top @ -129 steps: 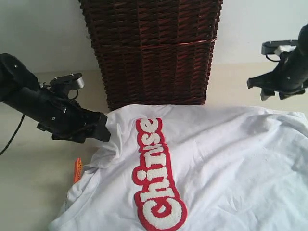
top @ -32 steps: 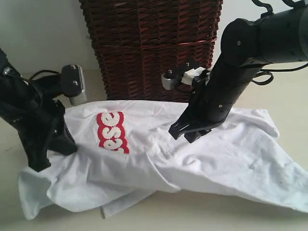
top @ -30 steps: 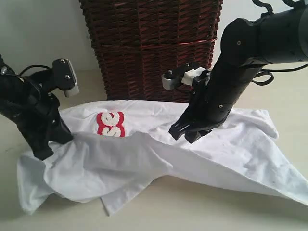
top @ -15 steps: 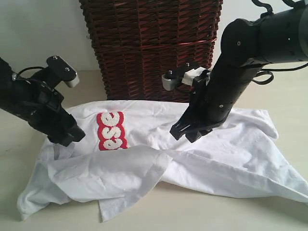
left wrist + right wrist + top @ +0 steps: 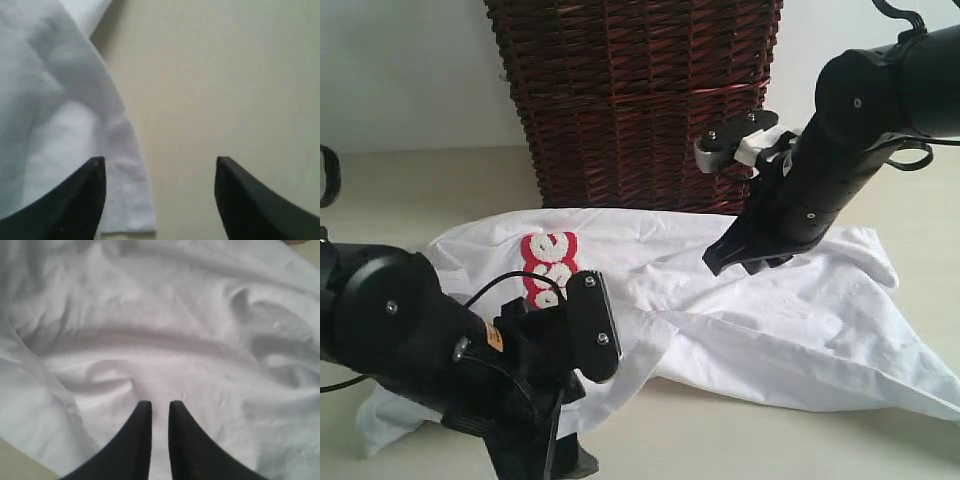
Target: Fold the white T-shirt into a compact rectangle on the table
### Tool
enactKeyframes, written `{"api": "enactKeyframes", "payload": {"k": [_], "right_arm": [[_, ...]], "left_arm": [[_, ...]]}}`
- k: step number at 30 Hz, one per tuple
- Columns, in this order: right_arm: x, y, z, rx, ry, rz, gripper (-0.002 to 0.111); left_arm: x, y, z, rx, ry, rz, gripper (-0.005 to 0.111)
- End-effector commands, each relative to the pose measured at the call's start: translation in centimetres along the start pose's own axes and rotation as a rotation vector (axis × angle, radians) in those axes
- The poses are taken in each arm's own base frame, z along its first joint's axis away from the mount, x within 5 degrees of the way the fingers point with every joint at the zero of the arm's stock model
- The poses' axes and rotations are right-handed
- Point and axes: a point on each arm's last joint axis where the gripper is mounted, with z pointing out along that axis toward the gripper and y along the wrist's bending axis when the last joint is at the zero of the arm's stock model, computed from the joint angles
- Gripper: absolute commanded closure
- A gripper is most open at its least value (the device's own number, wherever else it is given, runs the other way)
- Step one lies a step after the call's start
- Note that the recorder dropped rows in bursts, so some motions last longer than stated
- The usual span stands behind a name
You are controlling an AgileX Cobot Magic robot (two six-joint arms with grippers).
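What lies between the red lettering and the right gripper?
Only wrinkled white cloth of the shirt lies between the lettering and the right gripper; nothing else rests there. The exterior view shows this.

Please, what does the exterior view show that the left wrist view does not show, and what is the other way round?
Only the exterior view shows the dark wicker basket behind the shirt, the red-outlined lettering, and the right gripper over the cloth. Only the left wrist view shows the left gripper with its jaws wide apart and nothing between them. One finger is over the shirt's edge and the other is over bare table. Both views show the rumpled white T-shirt and the pale beige table.
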Motion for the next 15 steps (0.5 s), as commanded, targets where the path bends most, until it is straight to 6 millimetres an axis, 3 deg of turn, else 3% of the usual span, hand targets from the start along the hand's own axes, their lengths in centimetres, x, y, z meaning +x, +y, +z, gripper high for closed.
{"api": "enactKeyframes", "payload": {"k": [1, 3, 8, 13, 15], "right_arm": [[0.0, -0.2, -0.2, 0.008, -0.021, 0.001, 0.093], [0.0, -0.2, -0.2, 0.008, -0.021, 0.001, 0.093], [0.0, -0.2, -0.2, 0.008, -0.021, 0.001, 0.093], [0.0, -0.2, -0.2, 0.007, -0.021, 0.003, 0.093], [0.0, -0.2, -0.2, 0.007, -0.021, 0.003, 0.093]], "left_arm": [[0.8, 0.5, 1.7, -0.031, 0.023, -0.067, 0.056], [1.7, 1.1, 2.6, -0.03, 0.064, -0.075, 0.065], [3.1, 2.3, 3.6, -0.027, 0.119, -0.161, 0.069], [2.8, 1.9, 3.3, 0.059, 0.173, -0.136, 0.103], [2.8, 1.7, 3.2, 0.096, 0.198, -0.133, 0.107]]}}
